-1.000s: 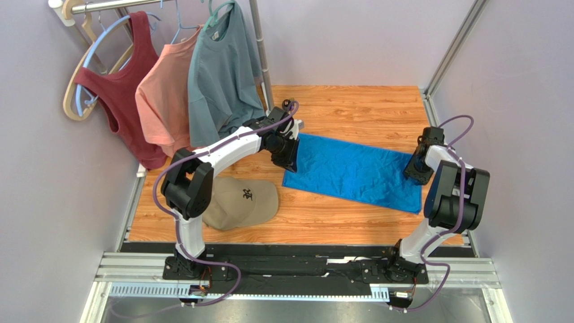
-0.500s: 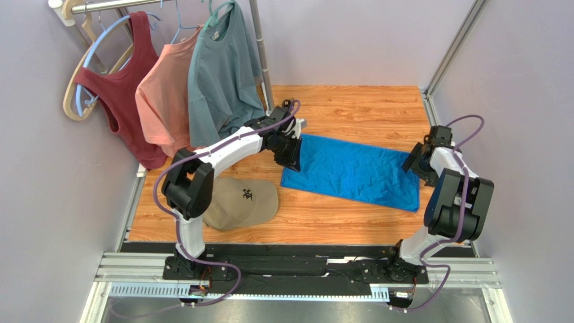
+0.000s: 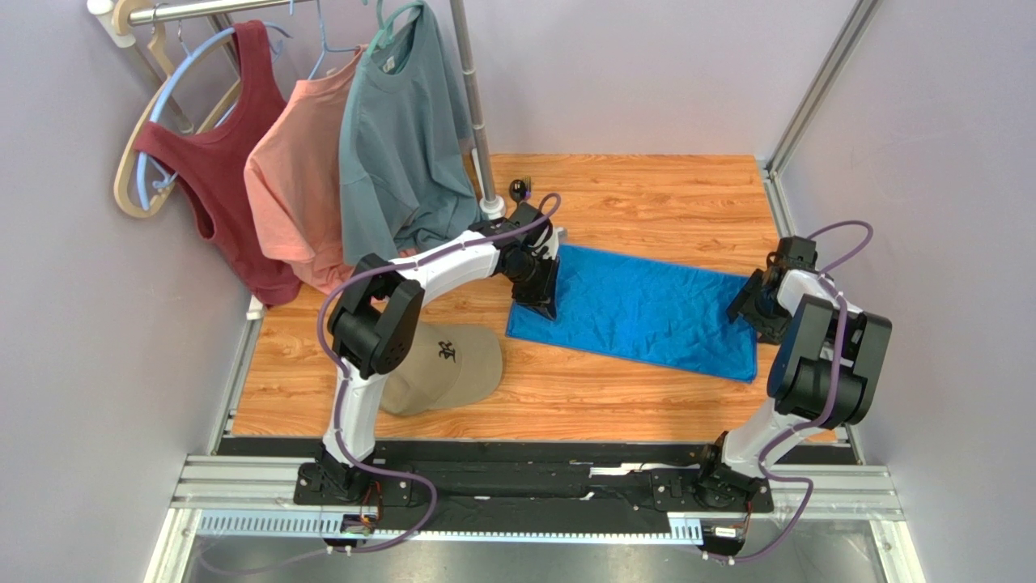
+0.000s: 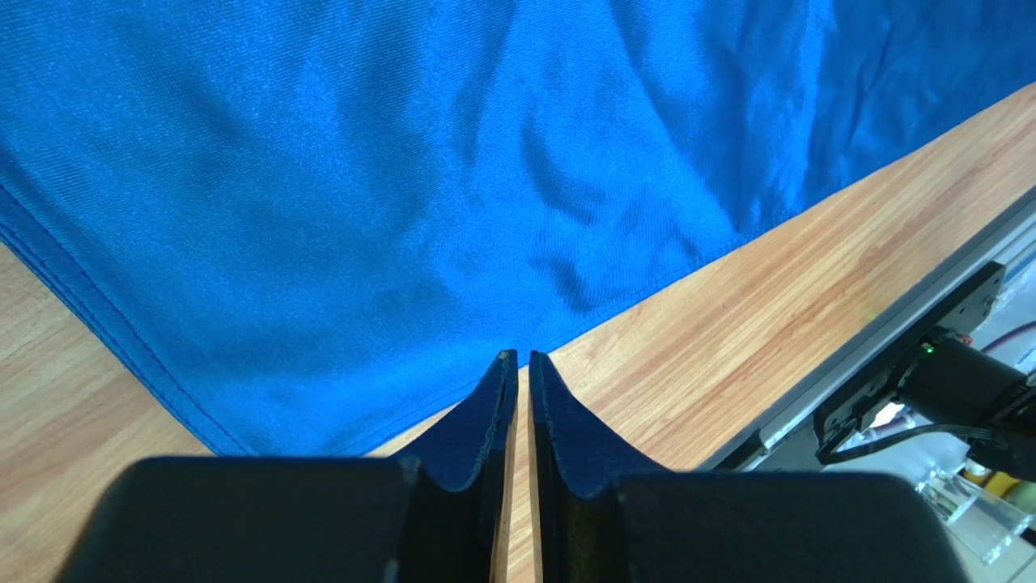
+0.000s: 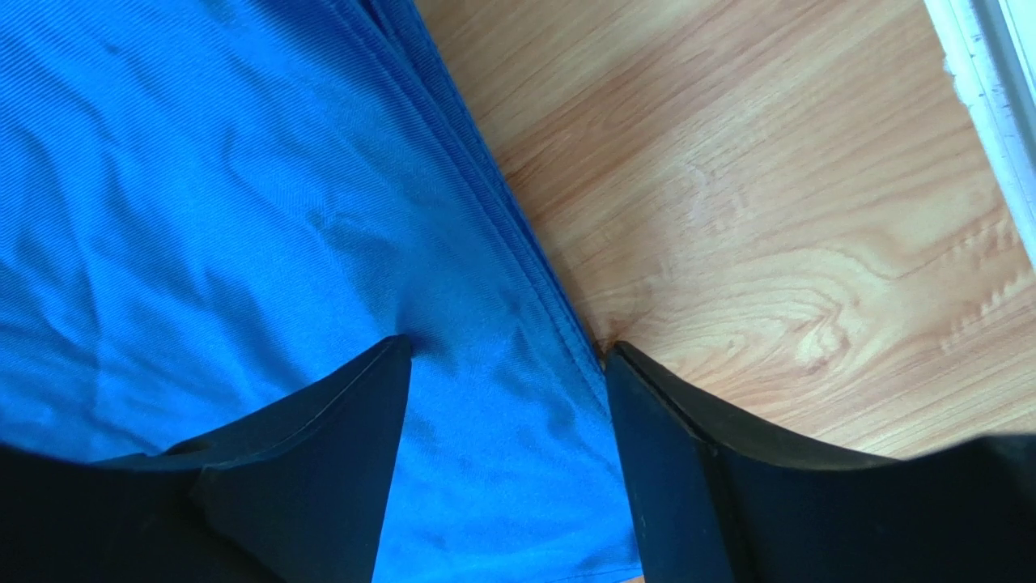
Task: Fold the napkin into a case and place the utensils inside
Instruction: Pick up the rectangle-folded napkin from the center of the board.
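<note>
Looking from above, you see the napkin (image 3: 638,313) flat on the desk (image 3: 657,194) as a long band. Its long axis runs from far left to near right. The left end effector (image 3: 544,298) stands at its left end, the right end effector (image 3: 748,304) at its right end. Utensils still lie behind the left end effector, so I judge the folding is not finished.

From the left wrist, the fingers (image 4: 474,425) are almost together at the near hem. I cannot tell if cloth is between them.

From the right wrist, the fingers (image 5: 328,450) are wide apart over the right hem. Next you probably must close them on this hem.
</note>
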You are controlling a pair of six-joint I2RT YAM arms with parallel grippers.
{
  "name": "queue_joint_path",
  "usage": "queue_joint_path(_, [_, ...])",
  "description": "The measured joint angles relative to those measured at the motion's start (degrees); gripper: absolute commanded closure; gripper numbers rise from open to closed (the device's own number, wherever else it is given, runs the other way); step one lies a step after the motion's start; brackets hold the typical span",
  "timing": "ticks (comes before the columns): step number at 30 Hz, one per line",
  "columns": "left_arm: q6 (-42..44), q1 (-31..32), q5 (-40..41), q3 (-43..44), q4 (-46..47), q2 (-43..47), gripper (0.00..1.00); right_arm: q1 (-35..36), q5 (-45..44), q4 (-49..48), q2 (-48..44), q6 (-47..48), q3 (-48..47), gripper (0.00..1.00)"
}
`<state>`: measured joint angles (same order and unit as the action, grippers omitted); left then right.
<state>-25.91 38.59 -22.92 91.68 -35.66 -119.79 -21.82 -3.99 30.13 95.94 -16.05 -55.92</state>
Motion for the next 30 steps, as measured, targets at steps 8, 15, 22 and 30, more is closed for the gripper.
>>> queue_joint_path(8, [0.00, 0.00, 0.07, -1.38, 0.24, 2.60, 0.85, 0.24, -1.03, 0.07, 0.15, 0.02, 0.02, 0.48])
queue_joint_path(15, [0.00, 0.00, 0.11, -3.56, 0.22, 7.34, 0.85, 1.68, -1.66, -0.90, 0.42, -0.04, -0.04, 0.69])
queue_joint_path(22, [0.00, 0.00, 0.61, -4.02, 0.20, 8.79, 0.85, 2.03, -1.18, -1.81, 0.42, -0.17, -0.04, 1.00])
queue_joint_path(30, [-0.68, 0.02, 1.95, -1.97, -0.13, 6.71, 0.89, 2.03, -1.57, 2.08, -0.15, -0.17, -1.55, 1.00])
